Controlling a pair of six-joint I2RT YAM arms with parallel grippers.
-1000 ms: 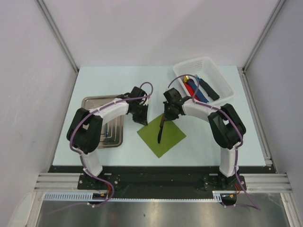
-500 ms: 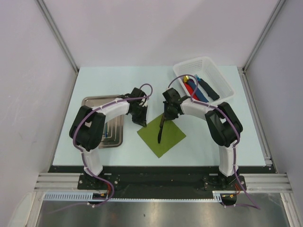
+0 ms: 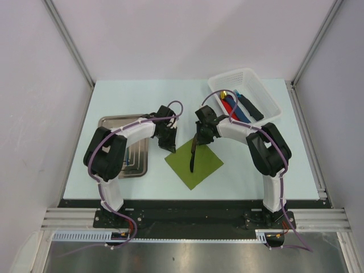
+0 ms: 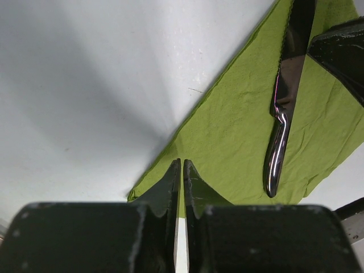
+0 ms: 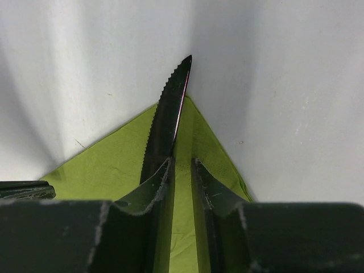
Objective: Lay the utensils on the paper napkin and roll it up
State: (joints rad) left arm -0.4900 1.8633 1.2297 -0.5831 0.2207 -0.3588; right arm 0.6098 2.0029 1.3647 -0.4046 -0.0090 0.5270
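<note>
The olive-green paper napkin [image 3: 203, 170] lies flat as a diamond in front of both arms. One dark knife [image 3: 193, 159] lies on it, its serrated blade pointing past the far corner. My left gripper [image 3: 170, 145] is shut and empty over the napkin's left corner [image 4: 227, 142], its tips [image 4: 182, 165] just inside the edge. My right gripper [image 3: 198, 141] hovers low over the far corner [image 5: 108, 170] with a narrow gap between its fingers [image 5: 182, 164]. The knife blade [image 5: 168, 114] runs under its left finger, not between them. The knife also shows in the left wrist view [image 4: 281, 108].
A silver metal tray [image 3: 114, 120] stands left of the napkin, partly under my left arm, with slim pieces [image 3: 129, 158] in it. A white basket [image 3: 259, 85] at the back right holds a red gold-tipped piece [image 3: 226, 102] and blue and black handles.
My left arm has shifted slightly, with its gripper staying at the napkin's left corner. The right gripper has lowered slightly and begun to open, the knife has turned slightly, and the napkin has not moved.
</note>
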